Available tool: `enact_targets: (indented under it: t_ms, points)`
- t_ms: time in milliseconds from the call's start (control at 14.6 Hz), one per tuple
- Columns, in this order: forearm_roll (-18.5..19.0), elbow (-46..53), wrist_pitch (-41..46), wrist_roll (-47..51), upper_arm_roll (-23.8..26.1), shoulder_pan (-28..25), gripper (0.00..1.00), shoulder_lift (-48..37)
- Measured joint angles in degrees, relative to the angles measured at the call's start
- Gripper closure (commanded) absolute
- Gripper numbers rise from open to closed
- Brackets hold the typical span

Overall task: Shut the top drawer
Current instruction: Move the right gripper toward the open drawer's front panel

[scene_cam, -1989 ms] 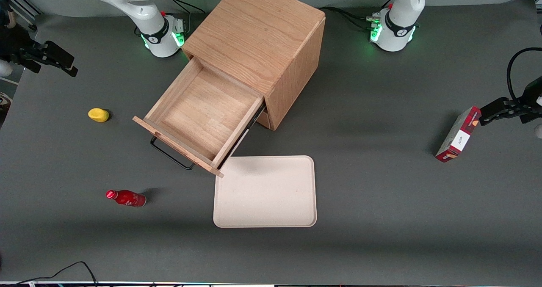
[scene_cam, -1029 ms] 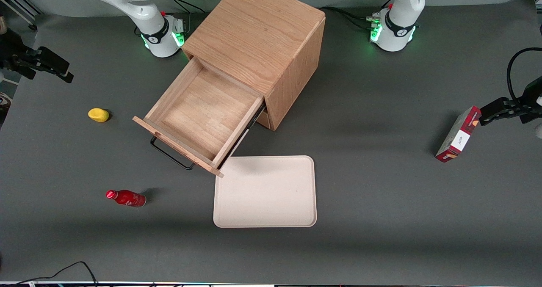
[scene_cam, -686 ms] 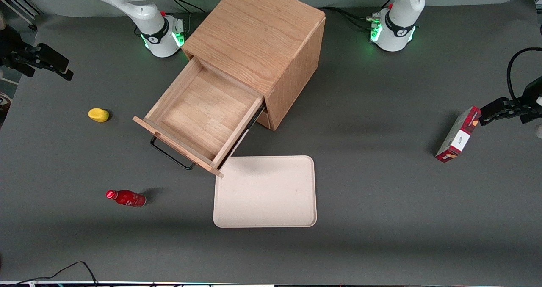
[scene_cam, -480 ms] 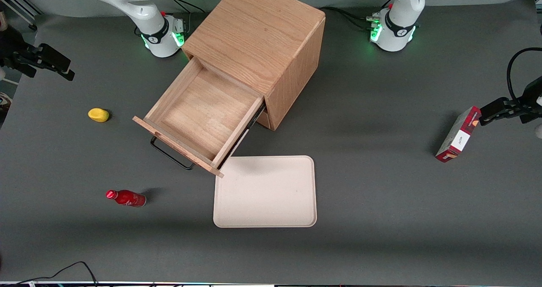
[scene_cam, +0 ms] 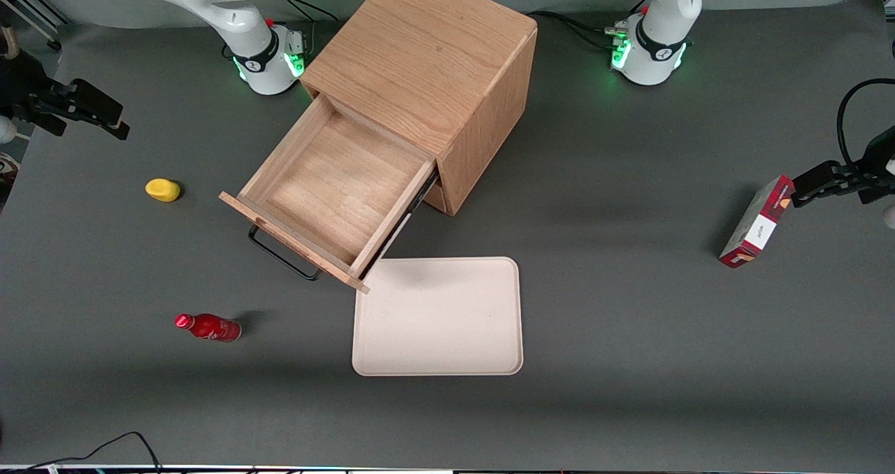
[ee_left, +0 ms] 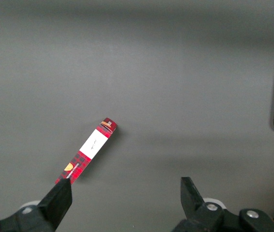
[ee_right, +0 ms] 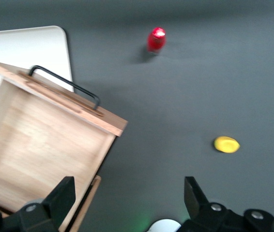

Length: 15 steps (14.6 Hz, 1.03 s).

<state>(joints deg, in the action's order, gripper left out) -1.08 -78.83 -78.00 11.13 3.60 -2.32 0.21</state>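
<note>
I see the top drawer [scene_cam: 335, 194] pulled well out of the cabinet [scene_cam: 426, 75], nothing in it. My end effector [ee_right: 127, 203] hangs spread wide, holding nothing, high at the working arm's end of the table [scene_cam: 629, 320], well apart from the drawer's handle [scene_cam: 283, 256].

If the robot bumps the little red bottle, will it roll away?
Possibly. The red bottle stands upright on the flat table, but if knocked over, its round body would likely roll easily. It looks small, so likely light. The claw is open, far from it at the working arm's end, nearer the yellow thing and the open top drawer.
</note>
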Motion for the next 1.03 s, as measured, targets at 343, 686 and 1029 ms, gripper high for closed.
enact_targets:
  t_ms: [343, 686, 1029]
  points:
    - [-0.91, 14.46, 1.80, -0.17, 4.57, -0.96, 0.00, 12.44]
    - [-0.91, 21.34, 2.73, -2.05, 5.88, -1.96, 0.00, 18.88]
    - [-0.70, 22.20, 4.21, -30.39, 5.81, -1.86, 0.00, 19.56]
